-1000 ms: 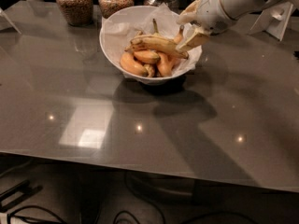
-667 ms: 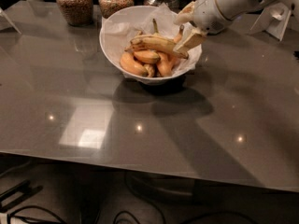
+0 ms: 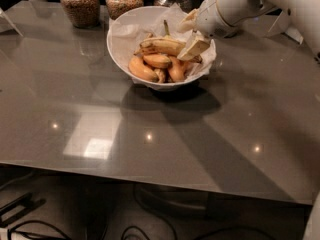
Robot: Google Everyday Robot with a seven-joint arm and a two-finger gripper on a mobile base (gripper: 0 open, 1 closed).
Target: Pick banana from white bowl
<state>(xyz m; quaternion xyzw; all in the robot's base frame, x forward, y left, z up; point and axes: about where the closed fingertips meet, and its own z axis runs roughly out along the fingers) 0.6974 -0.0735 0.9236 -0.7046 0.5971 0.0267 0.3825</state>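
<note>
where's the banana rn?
Camera view, upper middle: the banana lies in the white bowl atop the orange bananas, its right end by the gripper.

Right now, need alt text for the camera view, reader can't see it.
A white robot arm holds its tool, fingers open, over the right rim of a paper-lined white bowl, at the right end of the long speckled banana lying atop shorter orange bananas. The bowl sits on a grey table, with grain-filled glass jars behind it.
</note>
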